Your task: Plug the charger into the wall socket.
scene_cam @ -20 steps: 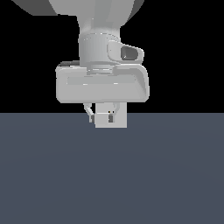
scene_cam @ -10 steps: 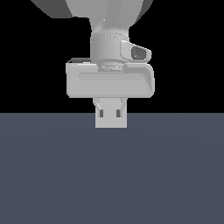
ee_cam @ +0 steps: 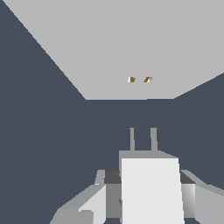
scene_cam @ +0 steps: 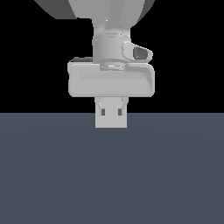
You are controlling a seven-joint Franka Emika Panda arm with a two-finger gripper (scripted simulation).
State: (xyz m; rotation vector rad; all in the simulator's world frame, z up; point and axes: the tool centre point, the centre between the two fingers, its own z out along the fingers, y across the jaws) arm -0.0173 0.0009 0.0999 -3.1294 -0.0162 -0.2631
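Observation:
My gripper (scene_cam: 111, 119) hangs just above the dark floor, shut on the charger (scene_cam: 111, 123), an off-white block. The wrist view has the charger (ee_cam: 151, 188) held between the fingers (ee_cam: 99, 197), its two grey prongs (ee_cam: 142, 139) pointing at the wall socket (ee_cam: 122, 43). The socket is a light-grey plate with two tiny dark holes (ee_cam: 139, 79) a little way beyond the prong tips. A strip of dark floor separates the prongs from the plate. The wall socket shows in the exterior view behind the fingers.
A flat blue-grey floor (scene_cam: 112, 175) fills the lower half of the exterior view, with black background above it. The arm's wrist and hand body (scene_cam: 111, 83) fill the upper middle.
The hand has turned on its axis to sit square and shifted slightly towards the exterior view's right. The charger stays in the grip.

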